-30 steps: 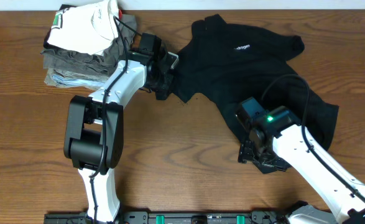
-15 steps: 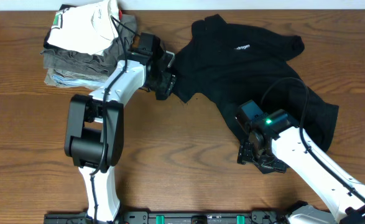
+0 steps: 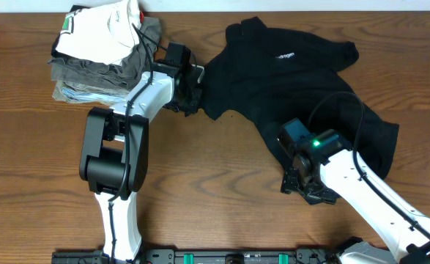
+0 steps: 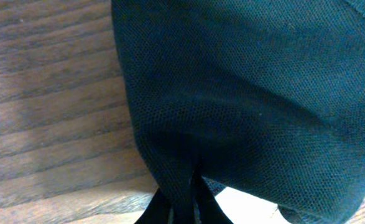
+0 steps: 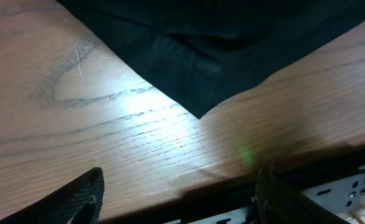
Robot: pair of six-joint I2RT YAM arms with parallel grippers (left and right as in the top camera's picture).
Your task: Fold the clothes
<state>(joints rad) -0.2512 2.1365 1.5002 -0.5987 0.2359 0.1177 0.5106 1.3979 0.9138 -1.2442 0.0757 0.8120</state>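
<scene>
Reaching forward, left pincer [image 3: 192,94] pinches black garment [image 3: 295,81] edge.

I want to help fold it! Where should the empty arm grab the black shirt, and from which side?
Probably the pointed hem corner of the black shirt. It lies flat on the table and sticks out toward the open right fingers, so come in low from the robot's side. The left fingers already pinch another edge.
</scene>
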